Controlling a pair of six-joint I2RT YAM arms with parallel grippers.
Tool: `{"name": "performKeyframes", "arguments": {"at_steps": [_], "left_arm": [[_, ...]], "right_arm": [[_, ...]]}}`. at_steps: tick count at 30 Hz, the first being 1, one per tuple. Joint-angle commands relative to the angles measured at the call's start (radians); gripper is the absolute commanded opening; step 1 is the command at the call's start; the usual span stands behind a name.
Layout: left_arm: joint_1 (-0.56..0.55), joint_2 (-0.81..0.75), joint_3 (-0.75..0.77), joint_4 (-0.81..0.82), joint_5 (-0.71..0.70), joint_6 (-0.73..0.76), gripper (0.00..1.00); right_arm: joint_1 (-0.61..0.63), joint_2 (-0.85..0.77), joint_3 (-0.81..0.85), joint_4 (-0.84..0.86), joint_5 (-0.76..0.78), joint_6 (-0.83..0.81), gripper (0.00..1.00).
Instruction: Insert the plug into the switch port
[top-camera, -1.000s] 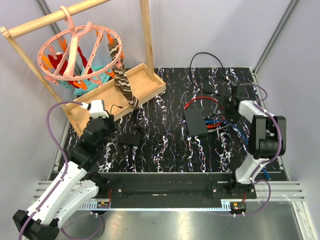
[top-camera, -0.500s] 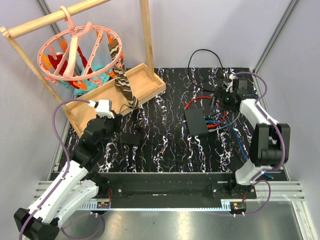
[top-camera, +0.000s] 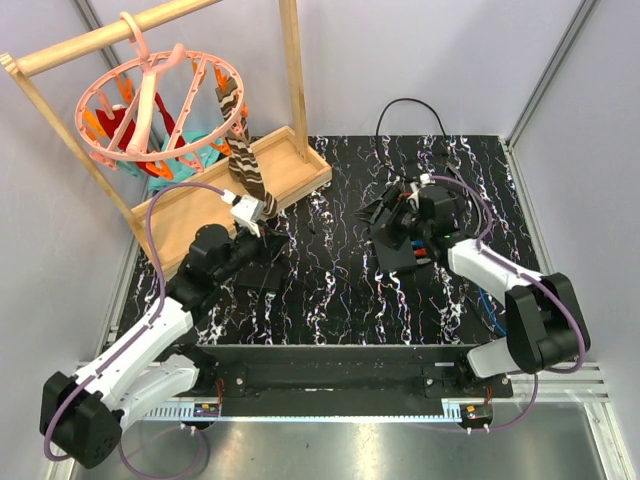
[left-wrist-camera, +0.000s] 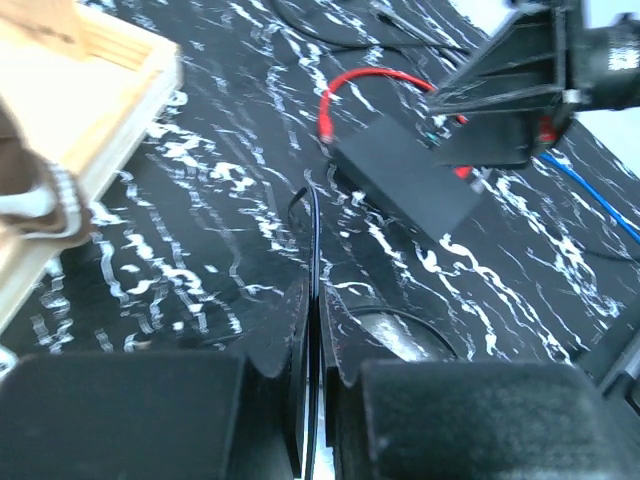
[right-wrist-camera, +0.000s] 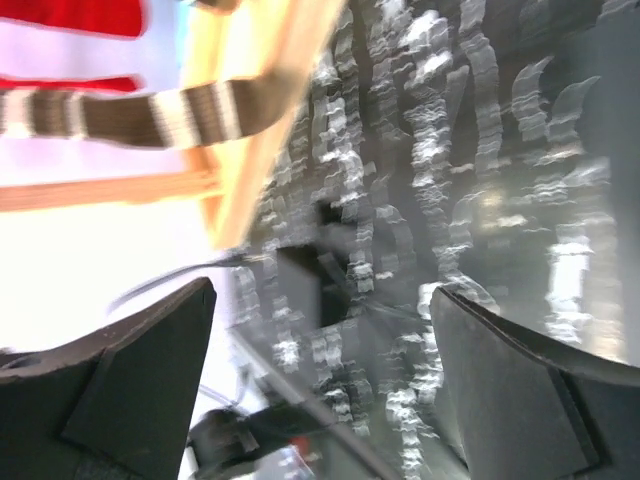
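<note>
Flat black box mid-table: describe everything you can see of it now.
The flat black box is a plain matte rectangle, plastic by its look, lying flat on the marbled table. A red cable curls up to one corner. The right arm's open fingers hang over one end; contact cannot be judged. No port shows.

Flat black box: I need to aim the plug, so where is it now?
In the top view, the flat black box lies right of centre, partly under the open right gripper, with a red cable beside it.
</note>
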Motion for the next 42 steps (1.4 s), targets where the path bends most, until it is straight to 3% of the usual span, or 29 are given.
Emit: {"name": "performKeyframes", "arguments": {"at_steps": [1,5,13,27,34,42], "left_arm": [[-0.027,0.058,0.072,0.107,0.095,-0.012,0.09],[-0.071,0.086,0.102,0.119,0.077,-0.011,0.09],[-0.131,0.127,0.151,0.144,0.011,0.003,0.09],[-0.175,0.185,0.184,0.205,-0.055,0.064,0.09],[-0.189,0.172,0.162,0.193,-0.06,0.081,0.09],[-0.201,0.115,0.104,0.144,-0.067,0.089,0.09]], "right_arm": [[0.041,0.058,0.006,0.281,-0.087,0.219,0.96],[0.066,0.162,-0.022,0.505,-0.134,0.38,0.94],[0.129,0.204,0.03,0.412,-0.116,0.404,0.93],[0.141,0.217,-0.01,0.568,-0.133,0.555,0.79],[0.14,0.201,-0.028,0.589,-0.114,0.577,0.6],[0.14,0.194,-0.04,0.603,-0.09,0.577,0.27]]}}
